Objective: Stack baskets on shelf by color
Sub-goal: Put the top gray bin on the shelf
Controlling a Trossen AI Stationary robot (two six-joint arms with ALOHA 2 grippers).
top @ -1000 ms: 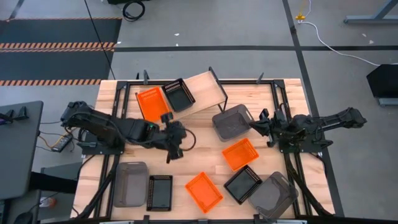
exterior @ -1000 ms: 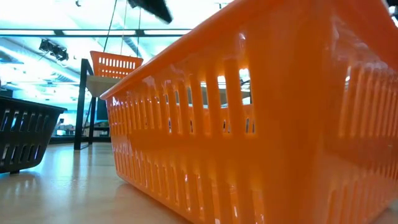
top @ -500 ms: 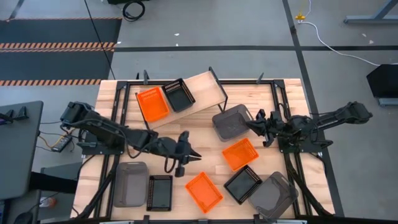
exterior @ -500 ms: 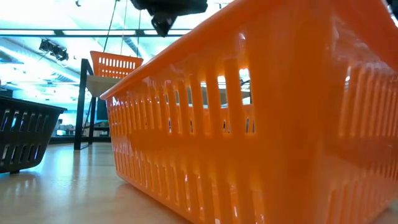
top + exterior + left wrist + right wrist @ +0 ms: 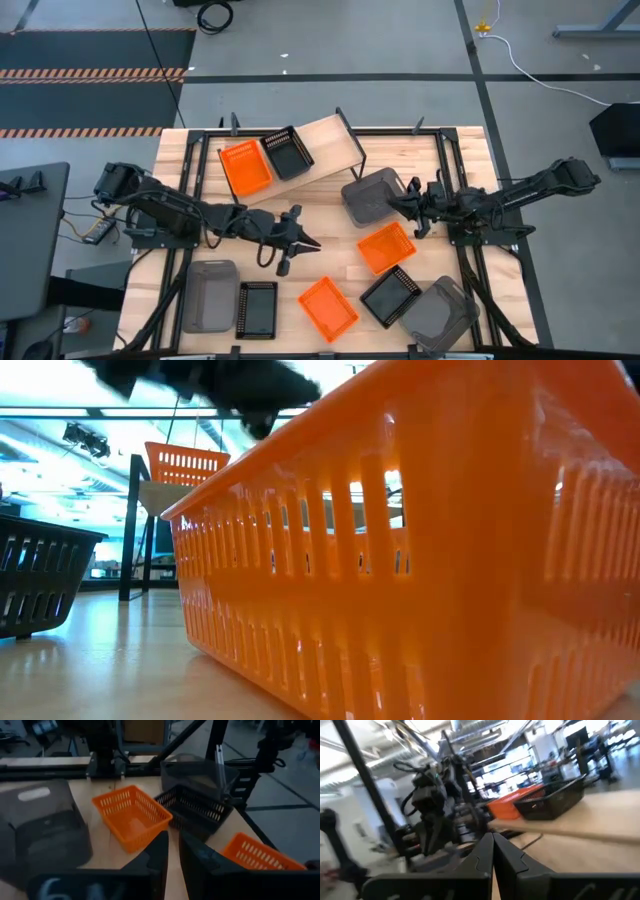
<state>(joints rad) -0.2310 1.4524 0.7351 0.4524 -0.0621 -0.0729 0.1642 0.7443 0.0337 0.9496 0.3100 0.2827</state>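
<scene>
Over the desk [image 5: 330, 215] centre, we have swung our left arm off the shelf [image 5: 315, 150] toward the loose baskets
On that shelf sit one orange basket [image 5: 245, 167] and one black basket [image 5: 288, 152]; seven wait below; our left hand [image 5: 297, 246] hovers narrow and empty, right hand [image 5: 398, 203] shut, empty, beside a grey basket [image 5: 372, 195]

Looking like a robotics lab: slatted test table [image 5: 330, 215] sitting on grey concrete floor [image 5: 330, 100], hazard-striped mats [image 5: 95, 74], exposed ceiling ducts [image 5: 485, 730] overhead.
</scene>
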